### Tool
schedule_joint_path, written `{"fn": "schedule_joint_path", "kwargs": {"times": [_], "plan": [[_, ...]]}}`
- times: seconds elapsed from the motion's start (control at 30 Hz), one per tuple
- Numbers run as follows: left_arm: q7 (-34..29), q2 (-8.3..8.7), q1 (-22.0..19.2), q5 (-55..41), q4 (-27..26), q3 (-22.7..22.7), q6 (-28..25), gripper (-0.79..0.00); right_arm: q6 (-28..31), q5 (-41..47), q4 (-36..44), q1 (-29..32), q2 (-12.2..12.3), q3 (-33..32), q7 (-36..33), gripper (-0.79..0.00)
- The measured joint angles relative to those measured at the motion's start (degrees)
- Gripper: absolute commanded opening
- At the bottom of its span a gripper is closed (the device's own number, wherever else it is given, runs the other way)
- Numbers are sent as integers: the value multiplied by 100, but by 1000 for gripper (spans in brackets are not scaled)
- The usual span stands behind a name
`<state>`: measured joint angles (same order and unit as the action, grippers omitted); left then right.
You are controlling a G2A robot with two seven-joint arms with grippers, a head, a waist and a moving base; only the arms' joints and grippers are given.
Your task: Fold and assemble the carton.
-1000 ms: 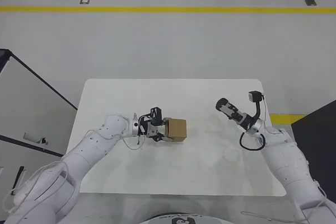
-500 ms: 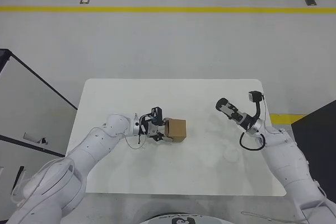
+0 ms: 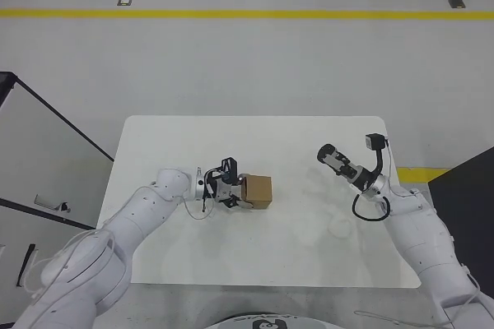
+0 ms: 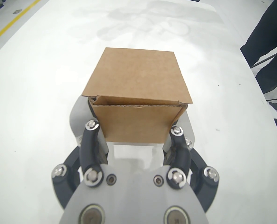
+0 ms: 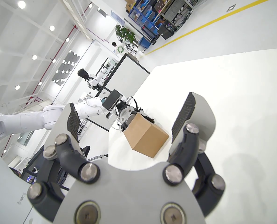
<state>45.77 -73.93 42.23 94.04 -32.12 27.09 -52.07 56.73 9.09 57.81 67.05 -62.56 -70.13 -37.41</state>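
A small brown carton stands folded into a box near the middle of the white table. My left gripper is at its left side, low on the table. In the left wrist view the fingers press against both side walls of the carton at its near end, where a tucked flap edge shows. My right gripper hangs above the table's right part, well away from the box. Its jaws stand wide open with nothing between them, and the carton sits farther off, beyond the right gripper.
A dark-framed cabinet stands off the table's left edge and a dark panel off its right edge. A yellow floor line runs behind. The tabletop around the carton is bare white.
The left arm's elbow has shifted a little, and the carton with the left gripper has slid slightly to the left. The right arm has not moved.
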Motion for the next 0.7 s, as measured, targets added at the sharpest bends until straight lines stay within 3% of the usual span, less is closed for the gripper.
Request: {"fn": "schedule_joint_path", "kwargs": {"times": [0.4, 0.7], "plan": [[280, -28, -49, 152, 201, -62, -9, 0, 0, 0, 0, 0, 0, 0, 0, 0], [692, 99, -65, 328, 340, -65, 41, 0, 0, 0, 0, 0, 0, 0, 0, 0]]}}
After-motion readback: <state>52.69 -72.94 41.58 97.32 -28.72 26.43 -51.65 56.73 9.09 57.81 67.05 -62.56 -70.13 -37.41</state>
